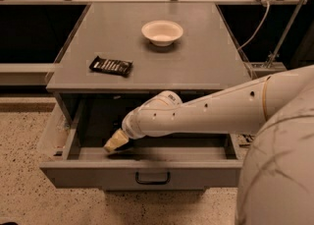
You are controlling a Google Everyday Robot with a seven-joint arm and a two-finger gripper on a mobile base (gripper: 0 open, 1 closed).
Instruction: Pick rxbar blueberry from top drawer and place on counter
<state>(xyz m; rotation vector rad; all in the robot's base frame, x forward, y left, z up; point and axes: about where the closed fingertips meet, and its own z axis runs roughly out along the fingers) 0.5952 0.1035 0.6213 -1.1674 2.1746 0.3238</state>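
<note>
Since the gripper sits low inside the open top drawer, toward the 8 o'clock corner of its dark well and just behind the front wall, the step in hand reads as the reach for the pick, not yet the lift. The pale arm comes in from 3 o'clock and slopes down under the front edge of the counter. How the jaws stand, wide, narrow or closed on something, I cannot tell, for the tip shows only as one pale wedge against the shadow. The rxbar blueberry itself I cannot make out: no wrapper shows on the visible floor of the drawer, and my judgement is that it lies at or under the tip, lost against the dark interior. Its colour, print and lie are therefore hidden. On the counter, at about 8 o'clock of the top, lies a black bar with white lettering, which is not the one wanted, and a pale bowl stands toward 12 o'clock. The next move, as I judge it, calls for a sure grip low on the flat bar, then a straight rise clear of the drawer front and the counter's lip before swinging toward bare counter at 4 o'clock.
</note>
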